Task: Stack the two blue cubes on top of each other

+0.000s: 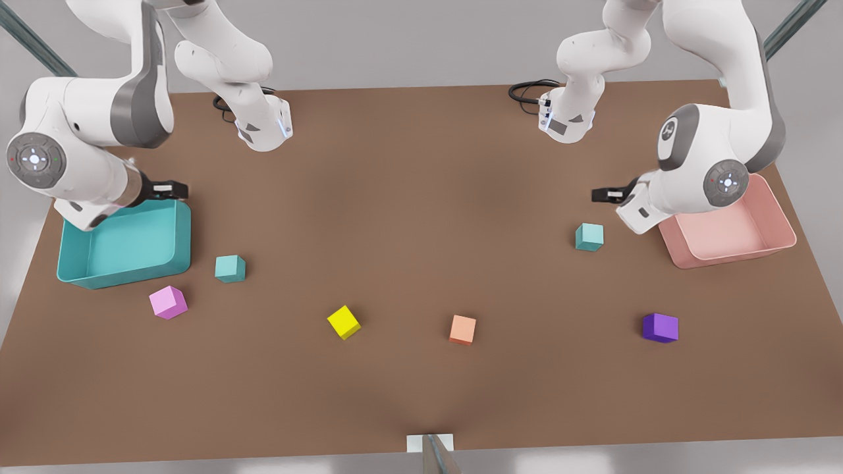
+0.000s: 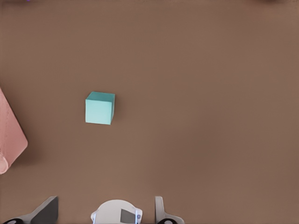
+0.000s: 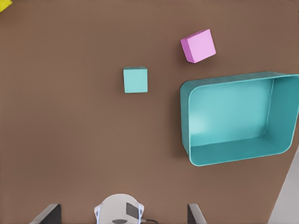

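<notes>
On the desk [image 1: 421,217], both grippers, left [image 1: 600,195] and right [image 1: 172,190], hover with jaws wide while one blue cube [image 1: 589,237] lies at three o'clock, the other [image 1: 230,268] at nine.

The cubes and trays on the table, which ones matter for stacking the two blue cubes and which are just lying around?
For the job:
teal cube near the teal tray
teal cube near the pink tray

Just lying about:
pink cube
yellow cube
orange cube
purple cube
teal tray
pink tray
</notes>
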